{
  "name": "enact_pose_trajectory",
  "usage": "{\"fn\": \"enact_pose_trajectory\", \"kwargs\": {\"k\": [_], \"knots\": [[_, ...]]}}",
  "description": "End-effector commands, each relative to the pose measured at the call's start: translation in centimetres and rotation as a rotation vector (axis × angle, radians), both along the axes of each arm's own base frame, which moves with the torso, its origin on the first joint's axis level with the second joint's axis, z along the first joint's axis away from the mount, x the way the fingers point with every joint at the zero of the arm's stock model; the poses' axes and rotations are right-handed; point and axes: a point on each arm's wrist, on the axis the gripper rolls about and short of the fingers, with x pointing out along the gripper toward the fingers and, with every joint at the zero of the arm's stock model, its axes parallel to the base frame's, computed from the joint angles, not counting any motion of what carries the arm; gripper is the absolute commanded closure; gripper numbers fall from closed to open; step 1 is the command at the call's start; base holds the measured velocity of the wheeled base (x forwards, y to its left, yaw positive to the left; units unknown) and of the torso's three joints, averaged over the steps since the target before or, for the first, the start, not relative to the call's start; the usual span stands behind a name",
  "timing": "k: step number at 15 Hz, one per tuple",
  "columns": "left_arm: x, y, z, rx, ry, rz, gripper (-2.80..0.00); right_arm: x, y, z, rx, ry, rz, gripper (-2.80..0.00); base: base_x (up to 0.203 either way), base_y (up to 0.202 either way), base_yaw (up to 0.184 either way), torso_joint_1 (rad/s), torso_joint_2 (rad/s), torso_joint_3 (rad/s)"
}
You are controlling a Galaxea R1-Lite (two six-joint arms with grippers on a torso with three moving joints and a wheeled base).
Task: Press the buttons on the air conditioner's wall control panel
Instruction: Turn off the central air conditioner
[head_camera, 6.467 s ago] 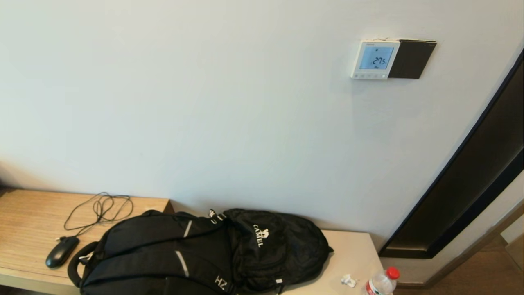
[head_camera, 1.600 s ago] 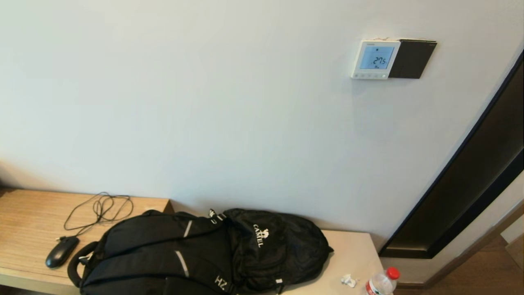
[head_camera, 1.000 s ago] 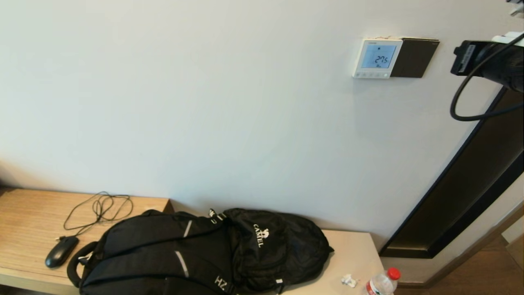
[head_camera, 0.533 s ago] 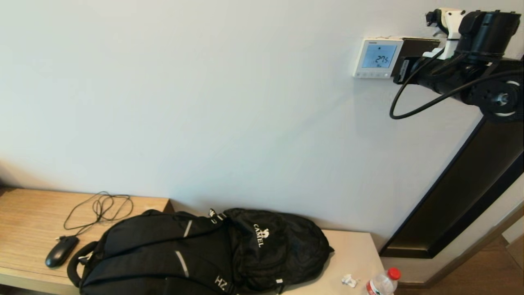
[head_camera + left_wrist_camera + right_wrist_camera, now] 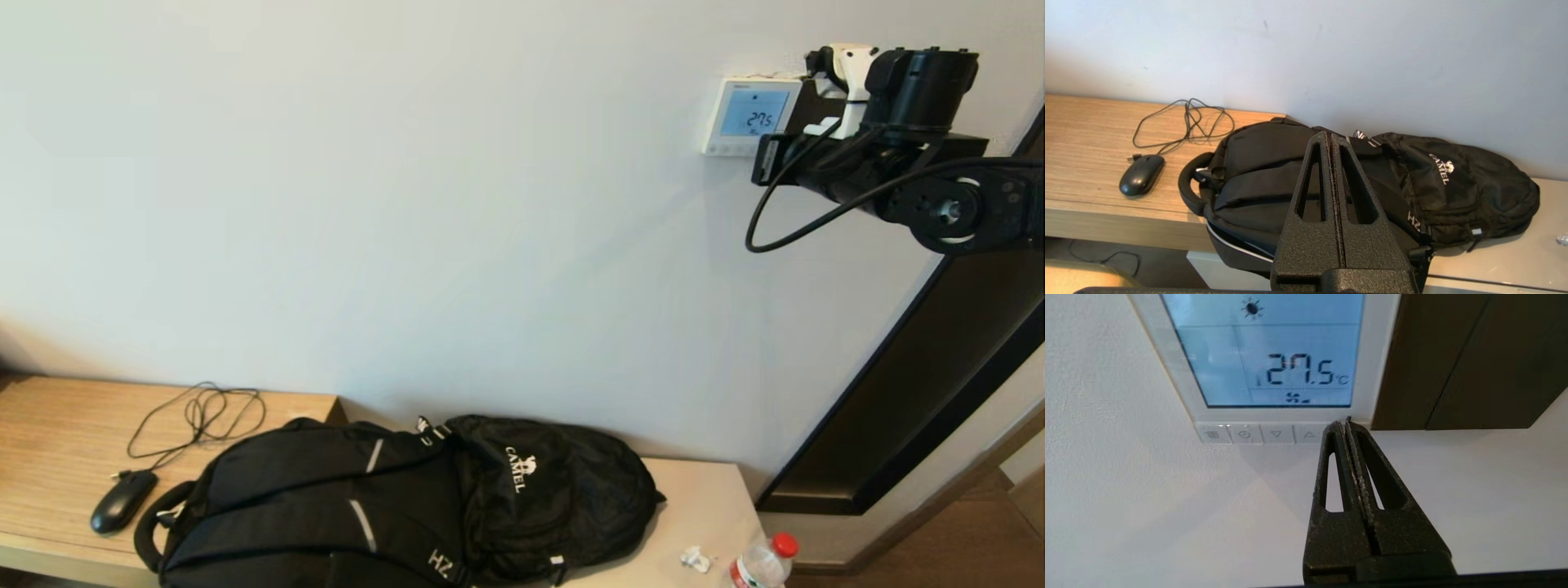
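The white control panel (image 5: 747, 114) hangs on the wall at upper right, its blue screen reading 27.5. In the right wrist view the panel (image 5: 1274, 355) fills the top, with the row of pale buttons (image 5: 1261, 434) under the screen. My right gripper (image 5: 1344, 424) is shut and empty. Its tips sit at the row's right end, beside the up-arrow button, and cover the last button there. I cannot tell if they touch it. In the head view this gripper (image 5: 766, 158) is at the panel's lower right corner. My left gripper (image 5: 1329, 134) is shut, parked above the backpack.
A glossy black plate (image 5: 1474, 355) adjoins the panel's right side. Below, a black backpack (image 5: 408, 506), a mouse (image 5: 122, 501) with its cable and a red-capped bottle (image 5: 763, 563) lie on the bench (image 5: 57, 433). A dark door frame (image 5: 939, 392) runs at right.
My right arm came into view from the right and moved left along the wall, from beyond the black plate to the panel's lower right corner. The display still reads 27.5.
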Motion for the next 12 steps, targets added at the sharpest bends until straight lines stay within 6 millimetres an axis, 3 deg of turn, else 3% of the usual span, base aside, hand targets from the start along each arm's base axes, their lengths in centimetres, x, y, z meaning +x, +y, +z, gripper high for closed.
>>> {"fn": "enact_pose_trajectory", "kwargs": {"k": [1,12], "knots": [[0.0,0.0,0.0,0.0,0.0,0.001,0.0,-0.06,0.12,-0.32,-0.001,0.009,0.003,0.0,0.0,0.0,0.0,0.0,0.0,0.0],[0.0,0.0,-0.01,0.0,0.0,0.001,0.0,-0.38,-0.22,-0.26,0.0,0.003,-0.006,0.0,0.0,0.0,0.0,0.0,0.0,0.0]]}}
